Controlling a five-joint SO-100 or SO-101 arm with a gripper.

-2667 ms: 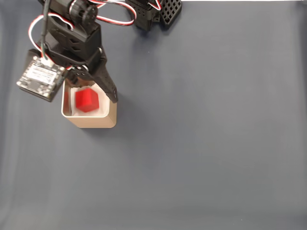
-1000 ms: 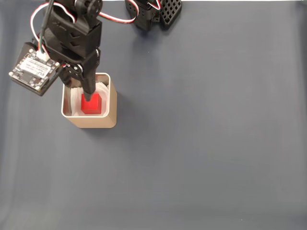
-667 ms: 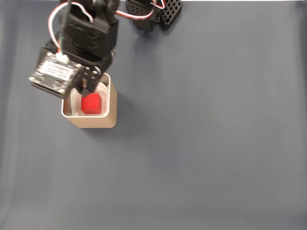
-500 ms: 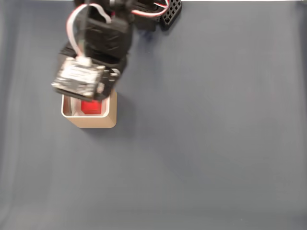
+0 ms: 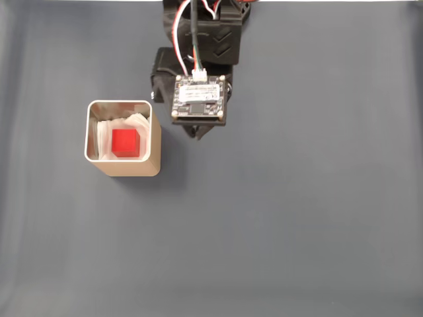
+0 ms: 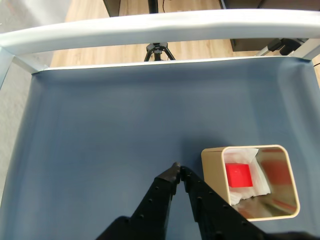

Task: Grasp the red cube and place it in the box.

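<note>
- You see the small bright red cube with sharp edges point(image 5: 125, 142) lying inside the tan square box with rounded corners and a thin silvery rim point(image 5: 154, 135), on the white crumpled lining point(image 5: 135, 123).
- In the wrist view the same red cube point(image 6: 238, 175) sits low in the box point(image 6: 213, 170), toward the wall nearest to the gripper, and nothing touches it.
- Your black two-finger gripper point(image 6: 177, 167) is closed and empty: in the wrist view the two fingertips meet at one point, with a widening wedge of blue cloth between the fingers behind them.
- The gripper tips stand outside the box, just beside its left wall in the wrist view, above the dark blue cloth point(image 6: 100, 130) of the table.
- In the fixed view the gripper point(image 5: 197, 134) is mostly hidden under the green-and-black camera board point(image 5: 197, 99); only a dark tip shows below it, so there the fingers' state is hard to judge.
- In that view the arm point(image 5: 205, 33) comes from the top edge and stands to the right of the box, not over it.
- In the wrist view a pale metal frame bar point(image 6: 150, 25) borders the cloth at the far side, and a wooden floor point(image 6: 190, 50) with a black tripod point(image 6: 157, 51) lies beyond it.
</note>
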